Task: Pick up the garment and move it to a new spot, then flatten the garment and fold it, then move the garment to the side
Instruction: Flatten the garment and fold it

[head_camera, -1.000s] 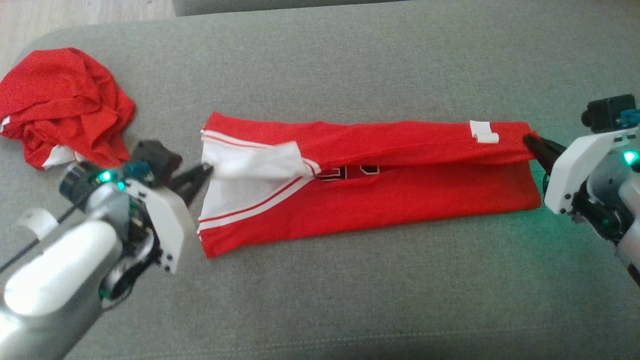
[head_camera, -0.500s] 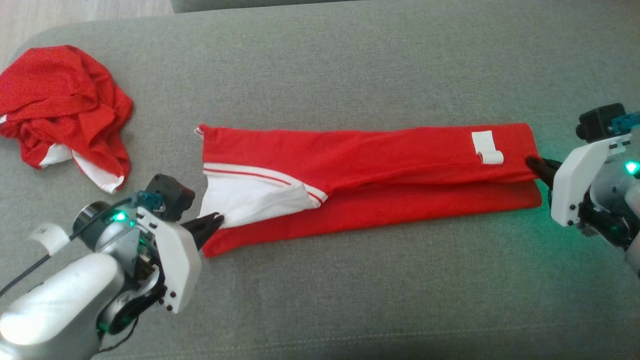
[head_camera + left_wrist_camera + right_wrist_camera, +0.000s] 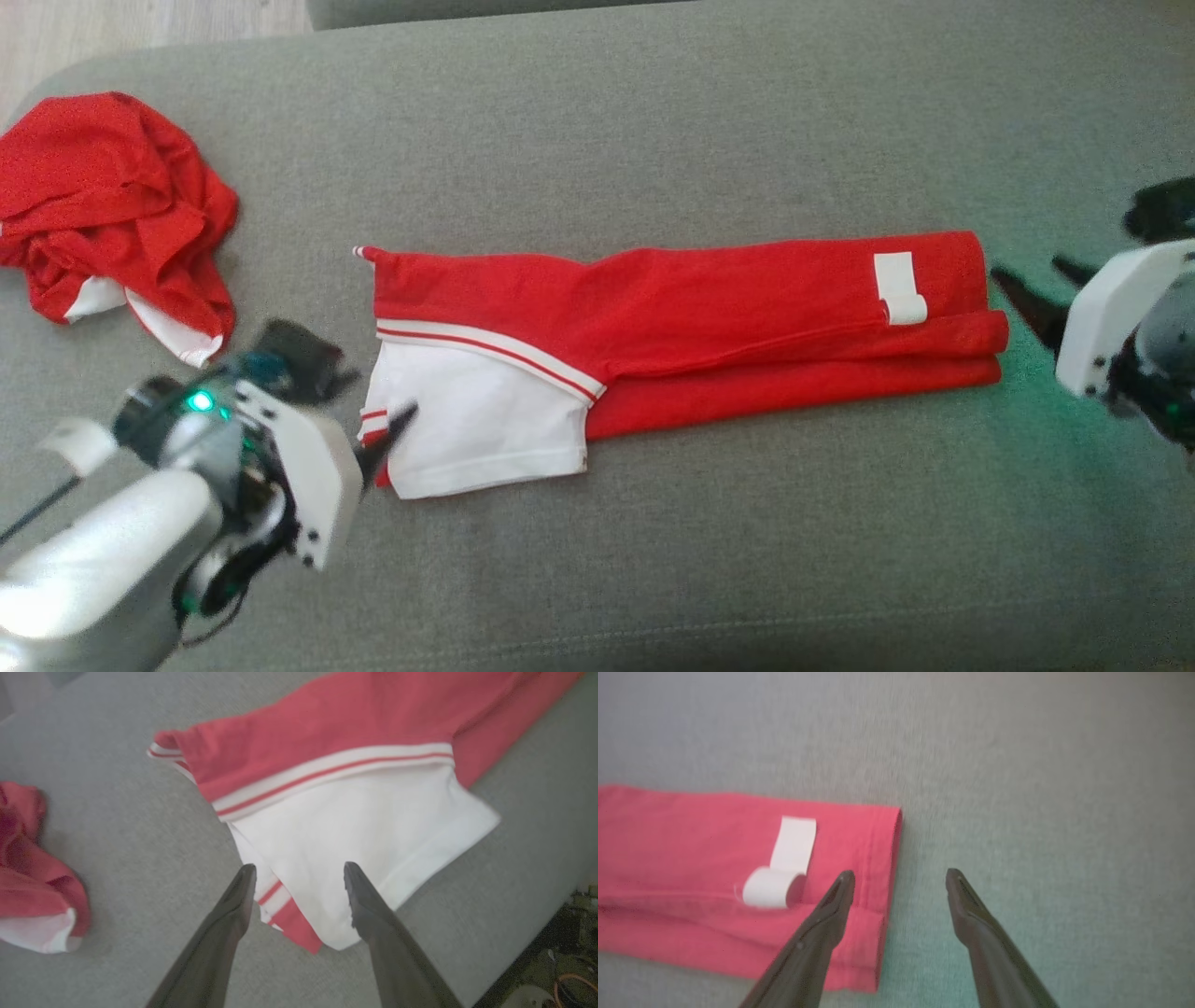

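The garment is a red and white jersey lying folded in a long strip across the grey cushion. Its white sleeve part lies at the left end, and a white label sits near the right end. My left gripper is open at the sleeve's left edge; in the left wrist view its fingers stand apart above the white cloth, holding nothing. My right gripper is open just right of the garment's right end. In the right wrist view its fingers straddle the hem edge.
A second red garment lies crumpled at the cushion's far left, also seen as a red heap in the left wrist view. The grey cushion extends widely behind and in front of the strip. Wooden floor shows at the top left.
Both grippers drew the upper layer toward the front edge, then opened and let go. The white sleeve now lies flat. The right gripper has backed slightly right of the hem.
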Controlling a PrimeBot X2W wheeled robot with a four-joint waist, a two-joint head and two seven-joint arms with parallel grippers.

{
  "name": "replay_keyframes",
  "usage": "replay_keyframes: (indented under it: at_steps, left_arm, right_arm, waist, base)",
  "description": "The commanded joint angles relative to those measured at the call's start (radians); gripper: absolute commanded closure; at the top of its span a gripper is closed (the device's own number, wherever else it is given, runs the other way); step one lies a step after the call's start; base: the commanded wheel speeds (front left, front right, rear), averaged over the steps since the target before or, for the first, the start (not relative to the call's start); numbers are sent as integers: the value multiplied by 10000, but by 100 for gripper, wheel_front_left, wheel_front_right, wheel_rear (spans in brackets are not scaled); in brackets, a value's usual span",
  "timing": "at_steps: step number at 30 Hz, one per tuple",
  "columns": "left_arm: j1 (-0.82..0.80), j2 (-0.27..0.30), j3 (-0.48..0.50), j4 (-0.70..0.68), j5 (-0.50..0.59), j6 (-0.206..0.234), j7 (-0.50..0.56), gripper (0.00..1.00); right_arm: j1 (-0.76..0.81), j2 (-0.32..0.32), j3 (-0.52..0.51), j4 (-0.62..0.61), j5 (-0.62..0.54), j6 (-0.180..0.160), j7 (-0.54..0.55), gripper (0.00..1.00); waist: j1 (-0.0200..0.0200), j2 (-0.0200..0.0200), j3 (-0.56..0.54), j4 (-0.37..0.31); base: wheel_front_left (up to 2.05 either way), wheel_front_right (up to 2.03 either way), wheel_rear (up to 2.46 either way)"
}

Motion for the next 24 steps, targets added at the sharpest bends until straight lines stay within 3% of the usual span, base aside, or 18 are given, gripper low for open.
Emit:
replay_keyframes:
  at_steps: [1, 7, 12, 15, 19, 24]
  left_arm:
    - [-355, 393, 780, -154, 85, 259, -341, 0]
    - [-314, -331, 2399, 65, -173, 1641, -2969, 0]
    - [274, -1320, 3955, 81, -848, 2299, -5089, 0]
    - [828, -2010, 5115, -296, -730, 2375, -5291, 0]
    - [2066, -3228, 6813, -941, 747, 2262, -5302, 0]
    - [3534, -4595, 7781, -1258, 2818, 1707, -5304, 0]
  right_arm:
    - [-118, -94, -302, -200, -14, -7, -460, 0]
    - [-182, 558, -1433, -675, 94, -7, -2640, 0]
    - [185, 1258, -2203, -979, -364, -7, -4563, 0]
    - [539, 1681, -2555, -1100, -996, -7, -5441, 0]
    - [1191, 2408, -3327, -1157, -2036, -7, -5885, 0]
    - [2242, 3481, -4567, -1355, -3810, -7, -5974, 0]
  waist:
    - [0, 0, -56, -11]
    - [0, 0, -272, 11]
    - [0, 0, -496, 42]
    - [0, 0, -598, 73]
    - [0, 0, -721, 118]
    - [0, 0, -765, 141]
  base:
    - [0, 0, 0]
    - [0, 0, 0]
    - [0, 0, 0]
    - [0, 0, 0]
    - [0, 0, 0]
    - [0, 0, 0]
